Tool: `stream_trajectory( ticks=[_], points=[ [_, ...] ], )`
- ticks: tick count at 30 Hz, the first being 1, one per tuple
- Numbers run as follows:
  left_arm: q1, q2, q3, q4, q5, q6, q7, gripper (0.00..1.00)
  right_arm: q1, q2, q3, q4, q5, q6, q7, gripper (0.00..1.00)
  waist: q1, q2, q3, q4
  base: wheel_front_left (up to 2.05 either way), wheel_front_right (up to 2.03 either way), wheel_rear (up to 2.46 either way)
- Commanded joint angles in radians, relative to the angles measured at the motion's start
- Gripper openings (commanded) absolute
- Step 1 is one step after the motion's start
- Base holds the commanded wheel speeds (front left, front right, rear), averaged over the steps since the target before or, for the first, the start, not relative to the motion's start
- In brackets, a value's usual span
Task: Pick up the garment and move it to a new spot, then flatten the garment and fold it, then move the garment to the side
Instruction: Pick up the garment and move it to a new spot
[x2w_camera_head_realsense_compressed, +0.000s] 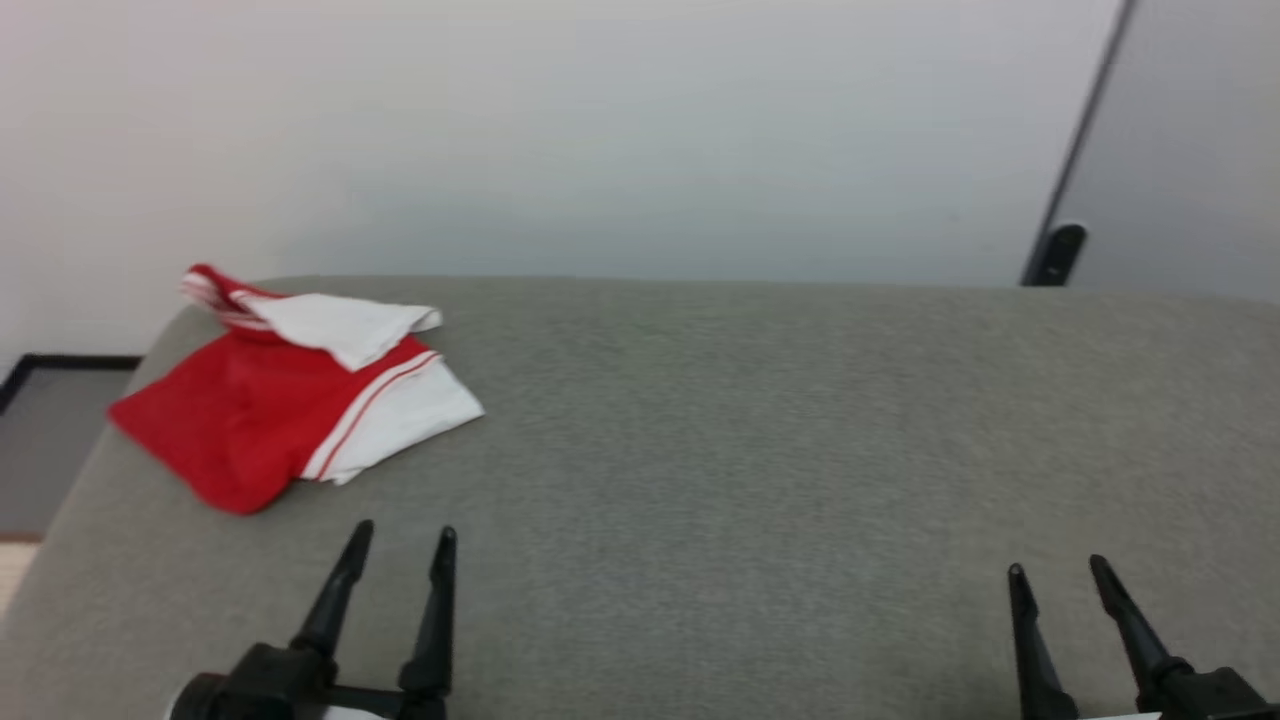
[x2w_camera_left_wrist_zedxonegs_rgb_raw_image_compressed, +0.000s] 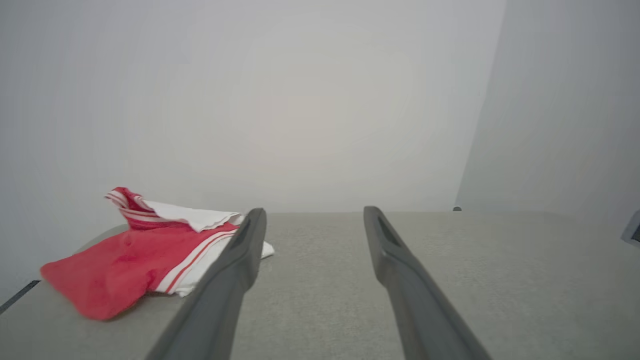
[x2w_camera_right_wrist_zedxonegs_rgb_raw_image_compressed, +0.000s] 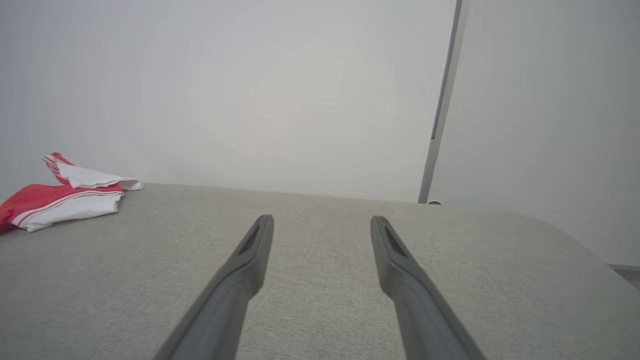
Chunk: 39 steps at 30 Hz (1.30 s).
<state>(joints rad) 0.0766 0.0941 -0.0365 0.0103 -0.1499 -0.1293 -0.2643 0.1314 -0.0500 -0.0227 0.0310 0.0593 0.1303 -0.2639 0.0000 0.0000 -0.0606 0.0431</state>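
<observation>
Garment (x2w_camera_head_realsense_compressed: 262, 418) near far-left edge, grey surface (x2w_camera_head_realsense_compressed: 750, 450), maybe overhanging; left pincer (x2w_camera_head_realsense_compressed: 406, 530), right pincer (x2w_camera_head_realsense_compressed: 1057, 565) wide, empty

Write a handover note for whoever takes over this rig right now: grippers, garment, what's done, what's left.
Left gripper: open, empty, hovering just short of the garment.
Right gripper: open, empty, over bare grey surface.
Garment: on the far left corner of the surface, loosely doubled over, a white sleeve on top and the striped trim sticking up.
Done: no neat fold visible; nothing is gripped.
Left: probably the whole job: pick up, move, flatten, fold, set aside.
</observation>
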Motion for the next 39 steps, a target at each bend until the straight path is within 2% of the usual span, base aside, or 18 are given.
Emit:
stream_trajectory(
  ticks=[1, 11, 15, 19, 23, 27, 32, 39],
  points=[
    [-0.008, 0.006, 0.012, 0.002, 0.004, -0.002, 0.000, 1.00, 0.001, -0.001, 0.013, 0.003, -0.002, 0.001, -0.001, 1.00, 0.0000, 0.0000, -0.013, 0.073, 0.00, 0.00, 0.00],
    [0.010, 0.016, 0.086, 0.007, 0.038, -0.001, 0.000, 1.00, -0.020, 0.000, 0.100, 0.024, 0.020, 0.001, -0.001, 1.00, 0.0000, 0.0000, -0.032, 0.260, 0.00, 0.00, 0.00],
    [0.017, 0.013, 0.113, 0.014, 0.033, -0.001, 0.000, 1.00, -0.030, -0.001, 0.133, 0.035, 0.027, 0.001, -0.001, 1.00, 0.0000, 0.0000, -0.035, 0.312, 0.00, 0.00, 0.00],
    [0.021, 0.006, 0.121, 0.026, 0.021, -0.001, 0.000, 1.00, -0.040, -0.001, 0.142, 0.040, 0.034, 0.001, -0.001, 1.00, 0.0000, 0.0000, -0.032, 0.337, 0.00, 0.00, 0.00],
    [-0.020, 0.005, 0.115, 0.056, -0.014, -0.001, 0.000, 1.00, -0.039, -0.001, 0.145, 0.043, 0.019, 0.001, -0.001, 1.00, 0.0000, 0.0000, -0.015, 0.338, 0.00, 0.00, 0.00],
    [-0.120, 0.028, 0.085, 0.129, -0.101, -0.001, 0.005, 1.00, -0.065, -0.001, 0.139, 0.034, -0.013, 0.001, -0.001, 1.00, 0.0000, 0.0000, 0.044, 0.317, 0.00, 0.00, 0.00],
    [-0.358, 0.119, 0.023, 0.212, -0.257, -0.001, 0.102, 1.00, -0.112, -0.001, 0.125, 0.013, -0.071, 0.001, -0.001, 1.00, 0.0000, 0.0000, 0.167, 0.272, 0.00, 0.00, 0.00],
    [-0.695, 0.257, -0.051, 0.333, -0.480, -0.001, 0.330, 1.00, -0.179, -0.001, 0.111, -0.044, -0.141, 0.001, 0.012, 1.00, 0.0000, 0.0000, 0.336, 0.212, 0.00, 0.00, 0.00]
  ],
)
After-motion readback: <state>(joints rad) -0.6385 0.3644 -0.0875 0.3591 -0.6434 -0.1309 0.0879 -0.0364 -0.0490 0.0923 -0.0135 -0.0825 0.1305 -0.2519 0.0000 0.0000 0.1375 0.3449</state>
